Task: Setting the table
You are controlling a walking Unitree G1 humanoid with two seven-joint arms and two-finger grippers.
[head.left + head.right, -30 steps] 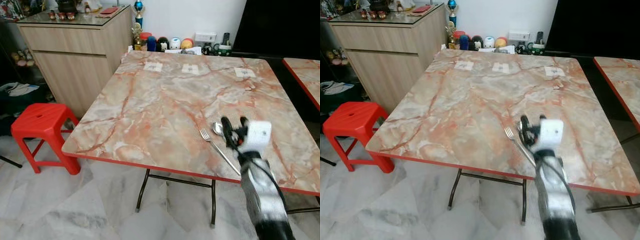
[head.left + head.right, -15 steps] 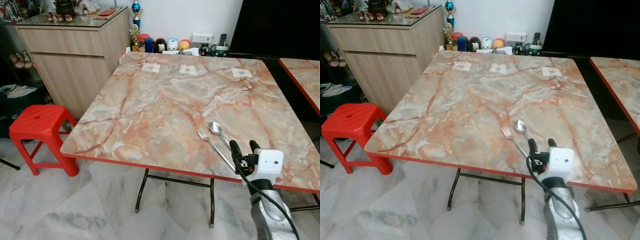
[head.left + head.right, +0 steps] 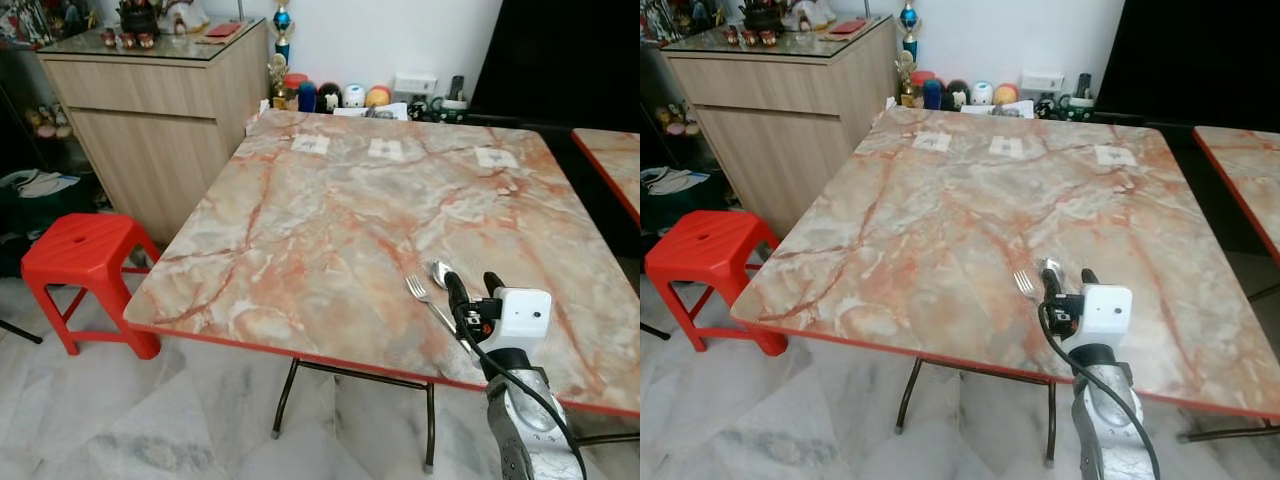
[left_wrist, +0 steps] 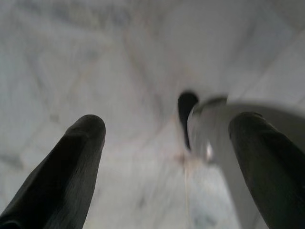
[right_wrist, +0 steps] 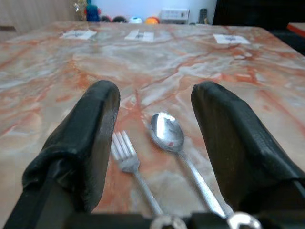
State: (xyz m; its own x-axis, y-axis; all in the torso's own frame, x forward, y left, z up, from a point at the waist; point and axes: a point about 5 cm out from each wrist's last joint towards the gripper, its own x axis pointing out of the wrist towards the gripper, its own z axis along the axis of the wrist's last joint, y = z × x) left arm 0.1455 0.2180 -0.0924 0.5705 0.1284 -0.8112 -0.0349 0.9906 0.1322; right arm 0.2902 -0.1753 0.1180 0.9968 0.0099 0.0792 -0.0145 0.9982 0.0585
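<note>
Table (image 3: 330, 220): fork (image 5: 125, 155) beside spoon (image 5: 167, 131) near its front edge; right gripper (image 5: 157, 143) above them, fingers spread, holding nothing.

The right gripper (image 3: 470, 288) is raised in front on a silver arm, its two black fingers spread apart. The left gripper (image 4: 167, 157) hangs downward, fingers parted.

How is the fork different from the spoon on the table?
The fork ends in thin separate prongs, while the spoon ends in a smooth rounded bowl that shines like a mirror. The fork lies on the robot's left side of the pair, the spoon on its right. The spoon's bowl reaches a bit farther up the marble table than the fork's prongs. Both are silver metal, lying flat side by side, below the open fingers of the right gripper.
</note>
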